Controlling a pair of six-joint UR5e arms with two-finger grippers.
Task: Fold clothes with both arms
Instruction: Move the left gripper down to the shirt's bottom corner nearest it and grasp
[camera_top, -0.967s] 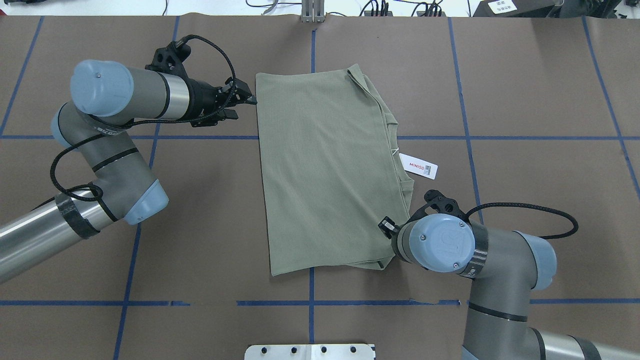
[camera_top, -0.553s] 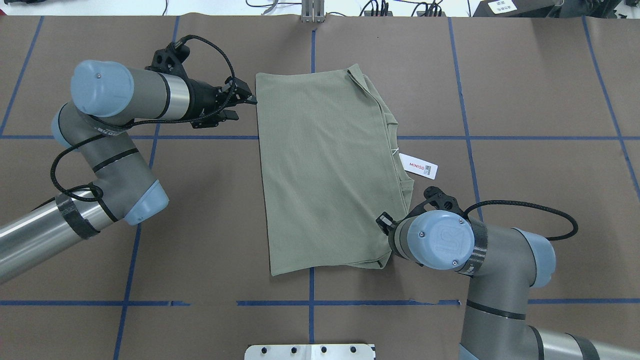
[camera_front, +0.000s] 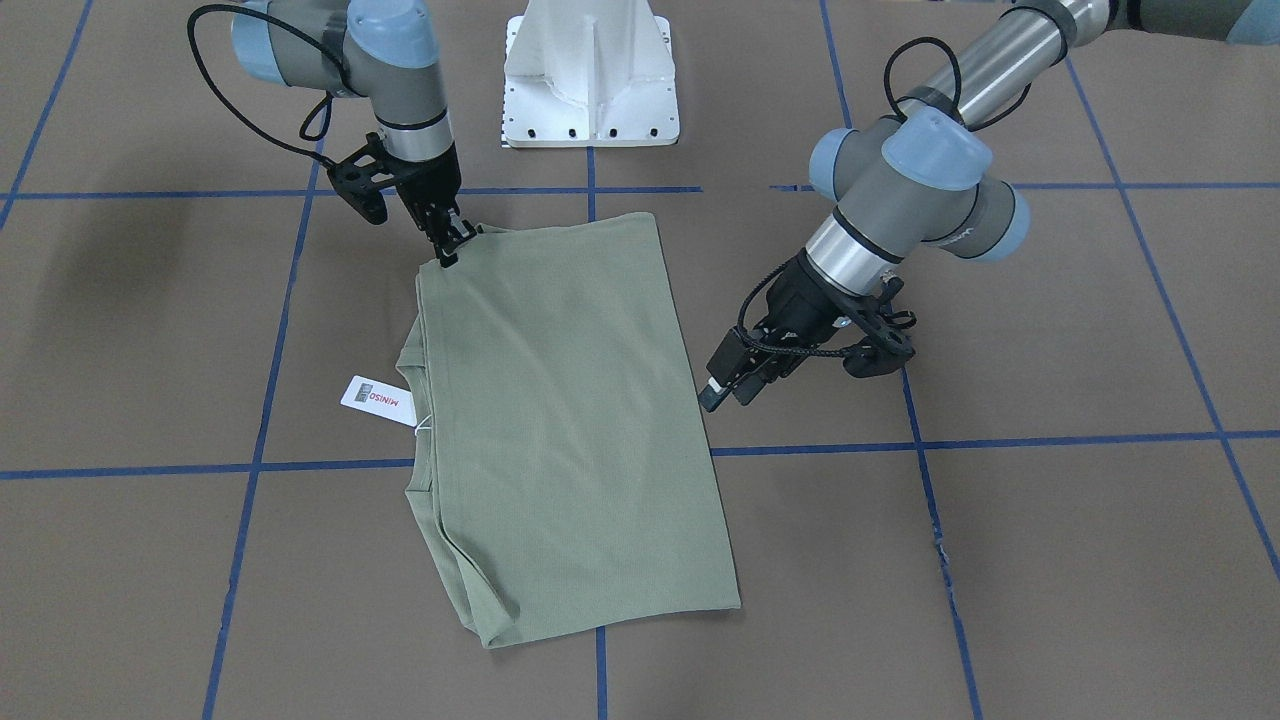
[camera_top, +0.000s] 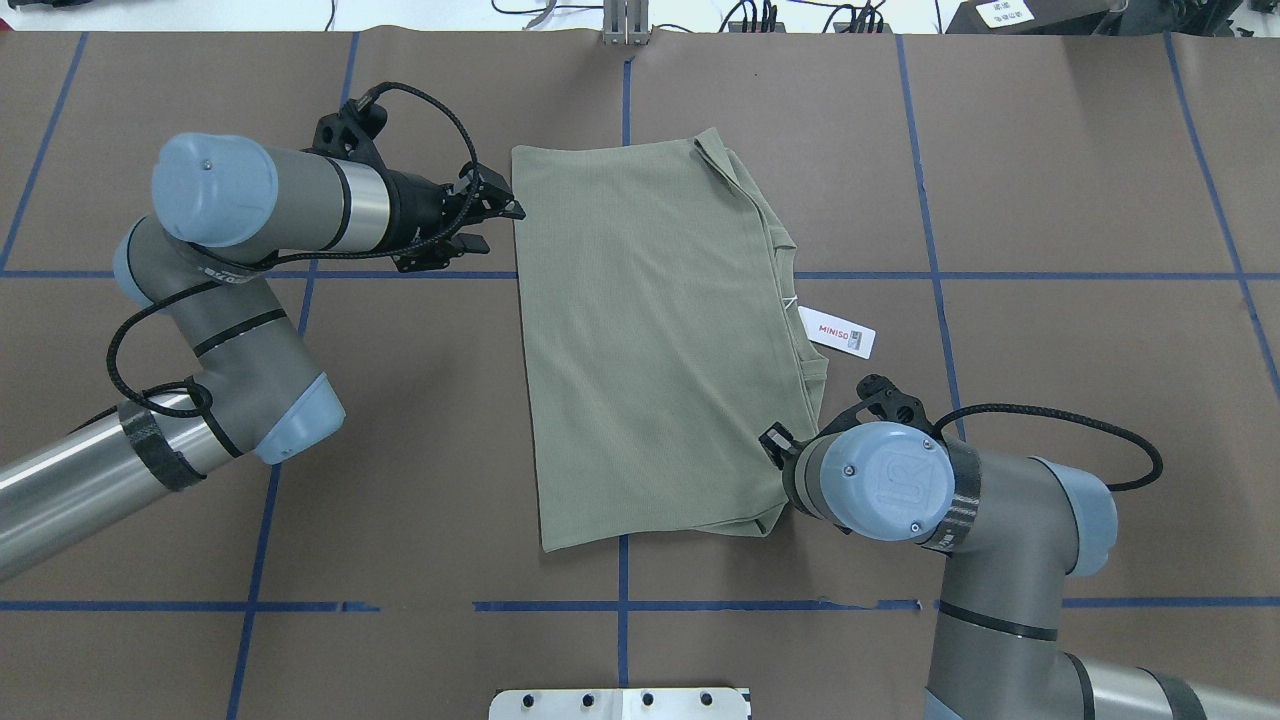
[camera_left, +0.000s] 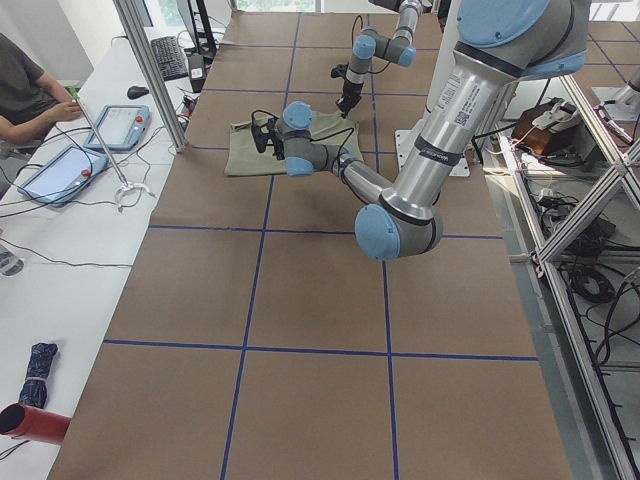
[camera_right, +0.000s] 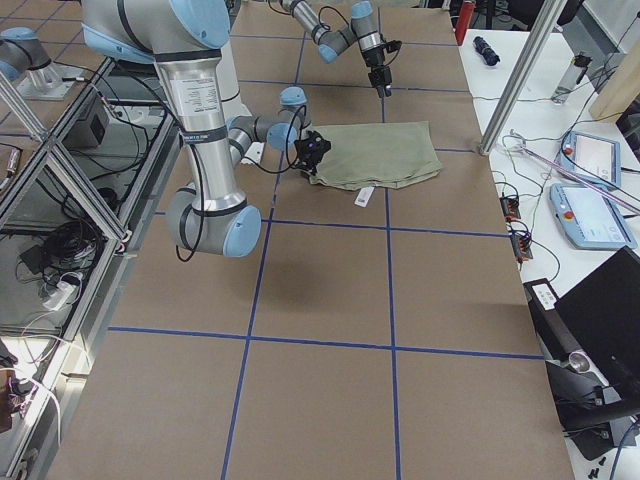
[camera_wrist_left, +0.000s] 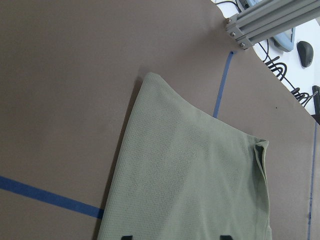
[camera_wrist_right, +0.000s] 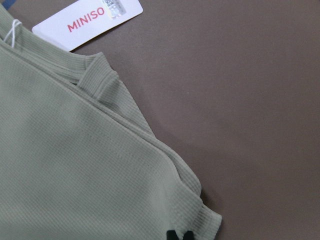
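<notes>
Folded olive-green knit shirt (camera_top: 650, 340) flat mid brown blue-taped bench (camera_top: 1050, 150); white paper price tag (camera_top: 838, 331) sticking out at neck side; right tool (camera_front: 447, 248) pinched tight on shirt corner nearest robot; left tool (camera_top: 500, 226) spread wide, empty, at opposite long edge

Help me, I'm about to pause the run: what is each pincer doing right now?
Left pincer: open, holding nothing, beside the shirt.
Right pincer: closed on the shirt's corner.
</notes>
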